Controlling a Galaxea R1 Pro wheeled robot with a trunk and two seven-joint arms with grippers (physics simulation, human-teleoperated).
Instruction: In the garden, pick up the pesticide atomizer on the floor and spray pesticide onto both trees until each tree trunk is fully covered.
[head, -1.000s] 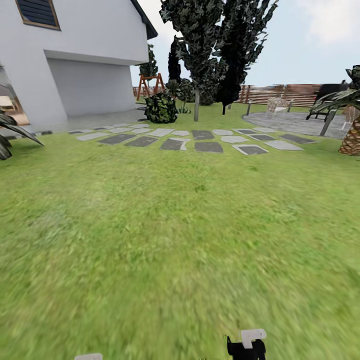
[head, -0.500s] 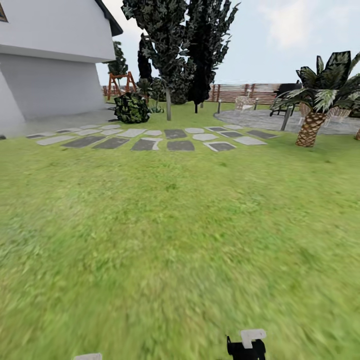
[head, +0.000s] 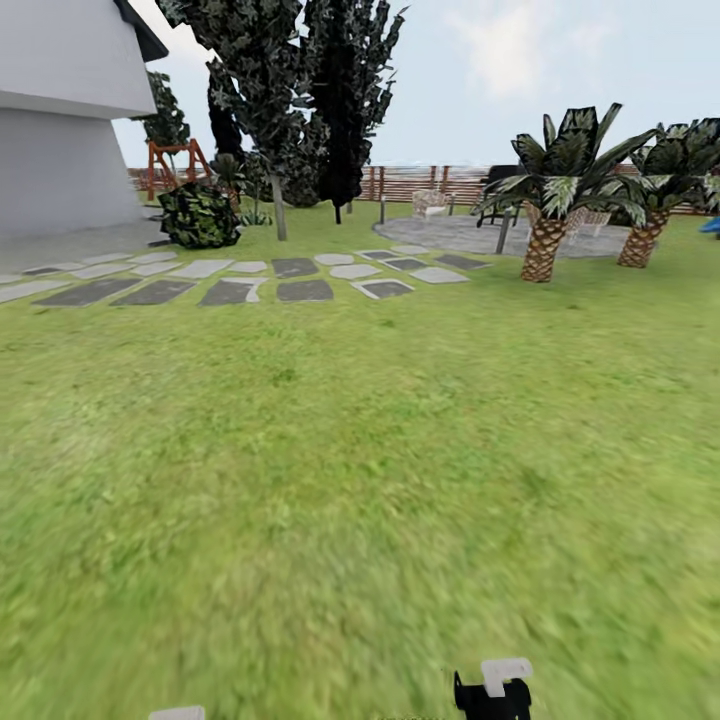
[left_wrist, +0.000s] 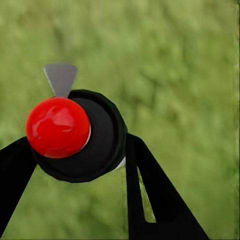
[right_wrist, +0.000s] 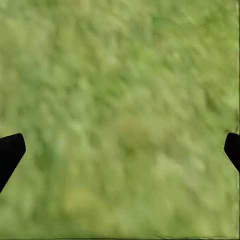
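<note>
The left tool (left_wrist: 75, 150) is clamped on the atomizer (left_wrist: 102, 137). One black finger presses against each side of its round dark body. In the left wrist view the bottle is seen end-on, with a glossy red ball (left_wrist: 57, 127) over the body and a light-grey nozzle (left_wrist: 60, 77) sticking out past it. Blurred green grass lies behind.

The right tool (right_wrist: 120, 150) holds nothing. Its two black fingertips stand wide apart at opposite edges of the right wrist view, with bare grass between them. In the head view it sits low at the bottom edge, a black block with a white tab on top. A second white tab, from the left tool, just shows at the bottom edge further left.

The lawn (head: 360, 450) spreads out ahead, smeared in its nearer part. Across it runs a band of grey and pale stepping stones (head: 230, 285). These lead toward a white house (head: 60, 110) at the far left. Behind the stones stand two tall dark trees (head: 290, 90) on thin stems. A round bush (head: 198, 215) sits beside them, and a red-brown A-frame (head: 170, 160) stands further back.

To the right lies a grey paved patch (head: 450, 232) with some pale furniture on it, too small to make out. Two short palms (head: 560, 180) stand by its edge. A brown slatted fence (head: 420, 182) closes off the back under a pale sky
</note>
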